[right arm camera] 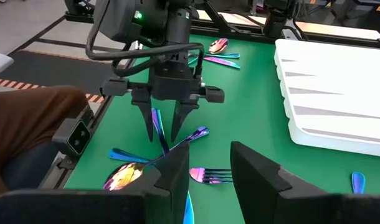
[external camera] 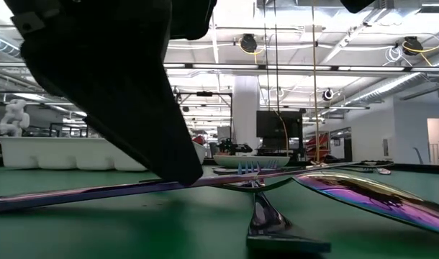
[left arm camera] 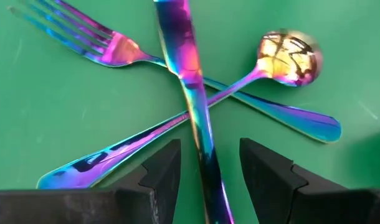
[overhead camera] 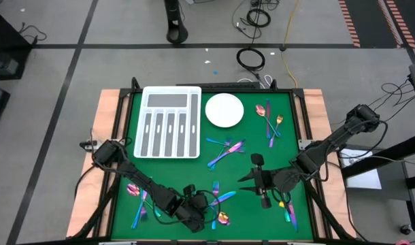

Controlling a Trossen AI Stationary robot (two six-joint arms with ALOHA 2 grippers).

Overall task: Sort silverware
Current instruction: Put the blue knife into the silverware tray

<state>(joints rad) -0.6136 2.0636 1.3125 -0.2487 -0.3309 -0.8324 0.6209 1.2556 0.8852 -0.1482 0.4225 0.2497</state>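
The left gripper (left arm camera: 205,171) is lowered over a crossed heap of silverware at the near edge of the table (overhead camera: 262,146), its open fingers (left arm camera: 162,171) set either side of a knife (left arm camera: 193,93), apparently so that it can be pinched; nothing is gripped yet. The knife lies on top of a fork (left arm camera: 109,43) and a spoon (left arm camera: 283,56), all thin and shimmering blue, purple, pink and gold. The right gripper (overhead camera: 257,180) is held nearby, partly open and empty. More pieces are scattered near the plate (overhead camera: 224,109) and tray (overhead camera: 169,121).
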